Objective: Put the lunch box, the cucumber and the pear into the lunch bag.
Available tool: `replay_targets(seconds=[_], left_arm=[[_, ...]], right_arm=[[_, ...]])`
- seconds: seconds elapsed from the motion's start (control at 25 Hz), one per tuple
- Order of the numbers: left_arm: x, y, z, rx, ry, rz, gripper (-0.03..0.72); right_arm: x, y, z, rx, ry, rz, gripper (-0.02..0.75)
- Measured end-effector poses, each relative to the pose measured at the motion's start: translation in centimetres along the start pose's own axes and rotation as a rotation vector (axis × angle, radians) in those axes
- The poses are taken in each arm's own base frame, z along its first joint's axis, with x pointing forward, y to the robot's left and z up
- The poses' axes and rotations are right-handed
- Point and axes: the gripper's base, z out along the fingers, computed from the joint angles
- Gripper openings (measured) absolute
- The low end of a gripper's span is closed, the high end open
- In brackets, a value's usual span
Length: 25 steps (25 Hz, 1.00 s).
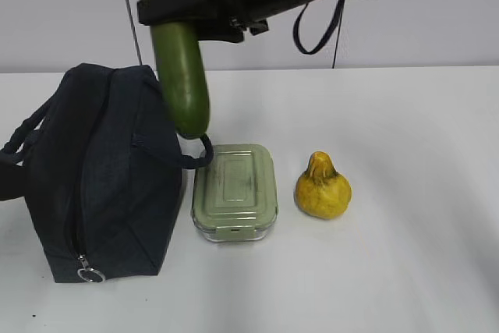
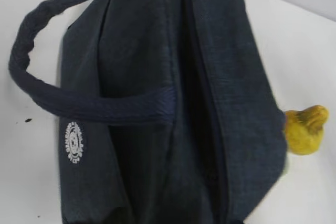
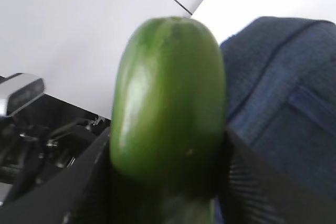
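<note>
Exterior view slants down across the tabletop (image 1: 405,130); left wrist view hangs close over the lunch bag (image 2: 157,103), right wrist view too.

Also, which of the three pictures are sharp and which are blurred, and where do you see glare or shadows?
Exterior view: sharp, even light, soft shadows under the lunch box and the pear. Left wrist view: the lunch bag is slightly soft, and the pear at the right edge is blurred. Right wrist view: the cucumber, very near the lens, is out of focus with a pale sheen on its left side.
</note>
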Motion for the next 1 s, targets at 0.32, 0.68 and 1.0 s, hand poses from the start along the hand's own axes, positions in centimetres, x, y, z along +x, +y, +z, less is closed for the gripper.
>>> replay_targets(seconds=[0.32,0.68,1.0], left_arm=[[-1.5,1.8,5.0,-0.023,0.131,-0.059,0.25],[-2.0,1.7,5.5,-0.009,0.128,-0.097,-0.011],[-2.2,1.5,5.5,0.021,0.111,-0.148,-0.013]], right_arm=[[-0.5,1.9,3.2,0.022,-0.133,-0.044,0.407],[0.5,-1.7,6.3,-0.084,-0.225,0.172,0.407],[3.2,-7.2,9.2,0.002,-0.209,0.255,0.411]])
